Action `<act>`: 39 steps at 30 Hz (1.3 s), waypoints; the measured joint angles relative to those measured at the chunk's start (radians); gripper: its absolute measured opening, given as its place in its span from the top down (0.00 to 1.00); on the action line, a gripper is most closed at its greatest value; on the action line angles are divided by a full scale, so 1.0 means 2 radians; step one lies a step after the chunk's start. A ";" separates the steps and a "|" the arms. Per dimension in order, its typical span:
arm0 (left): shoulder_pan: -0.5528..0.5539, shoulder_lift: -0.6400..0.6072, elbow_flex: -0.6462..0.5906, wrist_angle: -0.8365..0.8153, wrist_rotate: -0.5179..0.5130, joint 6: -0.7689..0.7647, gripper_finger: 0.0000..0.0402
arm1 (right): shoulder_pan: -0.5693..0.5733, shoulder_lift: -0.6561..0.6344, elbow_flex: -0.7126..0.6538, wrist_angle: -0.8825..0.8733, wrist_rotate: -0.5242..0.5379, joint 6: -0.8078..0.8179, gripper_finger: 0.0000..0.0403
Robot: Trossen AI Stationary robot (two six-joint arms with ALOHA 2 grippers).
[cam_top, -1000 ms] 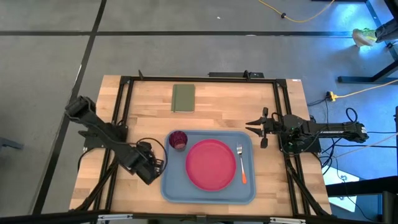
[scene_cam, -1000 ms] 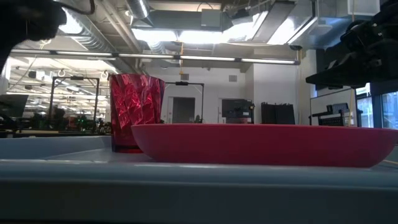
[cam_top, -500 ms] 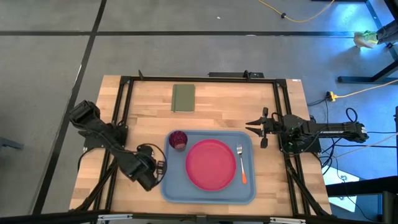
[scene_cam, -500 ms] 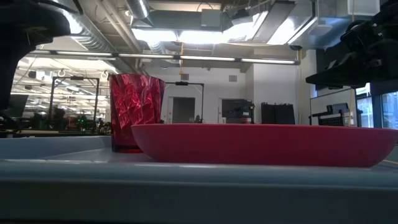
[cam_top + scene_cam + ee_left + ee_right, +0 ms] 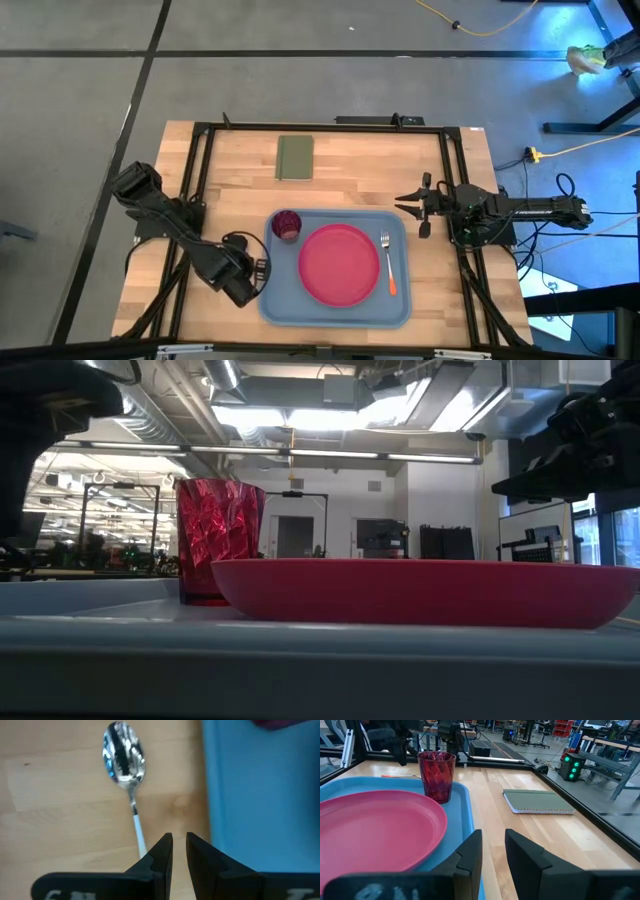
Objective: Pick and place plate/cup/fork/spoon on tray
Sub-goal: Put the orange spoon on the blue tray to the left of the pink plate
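Place: robotics lab or workshop.
Ceiling: exposed ducts [image 5: 180, 410] and strip lights [image 5: 330, 415] hanging bare overhead.
Floor: grey concrete, yellow cables [image 5: 480, 25] trailing across.
Bench: wooden bench [image 5: 340, 165] sitting inside a black metal frame [image 5: 200, 160].
Background: equipment racks [image 5: 570, 732] glowing with status lights.

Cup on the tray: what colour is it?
Dark translucent red, faceted; the cup shows best in the right wrist view.

Spoon [image 5: 125, 760] handle hidden behind left gripper's fingers [image 5: 162, 851]
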 joint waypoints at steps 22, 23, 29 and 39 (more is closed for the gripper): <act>-0.024 0.015 0.000 -0.010 0.008 0.000 0.88 | 0.000 0.000 0.000 0.000 0.000 0.000 0.78; -0.025 0.015 0.000 -0.010 0.008 -0.002 0.88 | 0.000 0.000 0.000 0.000 0.000 0.000 0.78; -0.028 0.015 0.000 -0.014 -0.001 -0.012 0.88 | 0.000 0.000 0.000 0.000 0.000 0.000 0.78; -0.028 0.015 0.000 -0.020 -0.009 -0.002 0.88 | 0.000 0.000 0.000 0.000 0.000 0.000 0.78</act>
